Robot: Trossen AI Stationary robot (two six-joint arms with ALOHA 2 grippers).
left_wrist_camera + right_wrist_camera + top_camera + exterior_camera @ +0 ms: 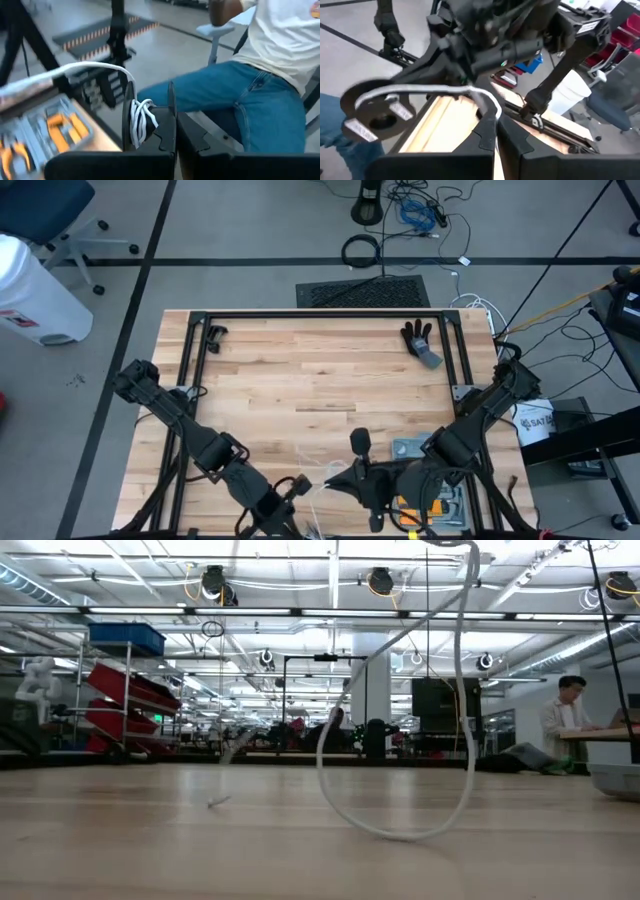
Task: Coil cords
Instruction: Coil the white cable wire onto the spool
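Left tool (172, 125) closed on rim of reel wound with white cord (142, 120); right tool (495, 127) closed on same cord beside black reel (375, 115). Legible writing beside the table: "SAT…".

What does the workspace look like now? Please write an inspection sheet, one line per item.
Surface: wooden table, black frame around it.
Job's things: white cord loops down onto the table; black reel joined to it.
Clutter: black glove; tool tray.
Grippers: left gripper shut on the reel's rim; right gripper shut on the cord.
Cables: floor cables beyond the table.
Surroundings: person seated close by.
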